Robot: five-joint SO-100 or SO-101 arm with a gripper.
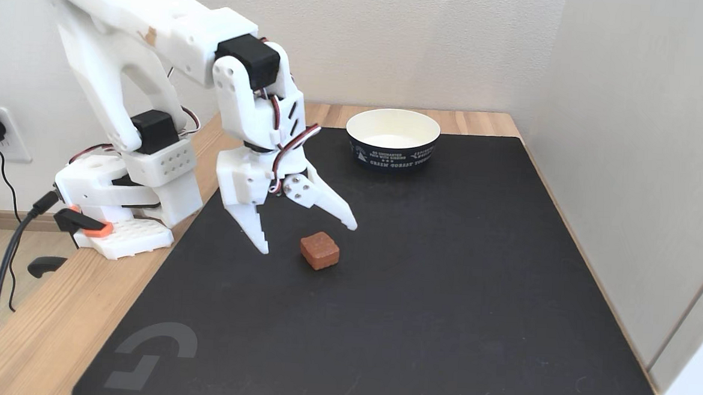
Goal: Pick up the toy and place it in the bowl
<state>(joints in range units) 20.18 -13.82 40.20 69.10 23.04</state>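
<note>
**Student:** White printed plastic makes up the whole arm [154, 61], does it not? What do we note about its two-finger gripper [308, 238]?

**Instructor:** We see it in the fixed view pointing down over the black rectangular desk mat [441, 322]. Its jaws stand wide apart and hold nothing. One finger [253, 228], toothed along its inner edge, hangs lower with its tip close above the mat; the other finger [333, 207] slants out to the right and ends higher.

**Student:** And where do we find the small reddish-brown, brick-coloured block with rounded edges [320, 250]?

**Instructor:** We find the toy lying flat on the mat, just right of the toothed fingertip and below the tip of the slanted finger. It appears clear of both fingers, sitting roughly under the gap between them.

**Student:** Where do we place the round paper bowl, cream-white inside and dark navy outside with white print [392, 150]?

**Instructor:** We place the bowl upright at the far edge of the mat, well apart from the toy and to its right. We see nothing inside it.

**Student:** What carries the mat?

**Instructor:** We record a light wooden tabletop [50, 326], with the arm's base [124, 222] fixed at its left side and black cables [8, 258] trailing off beside it.
</note>
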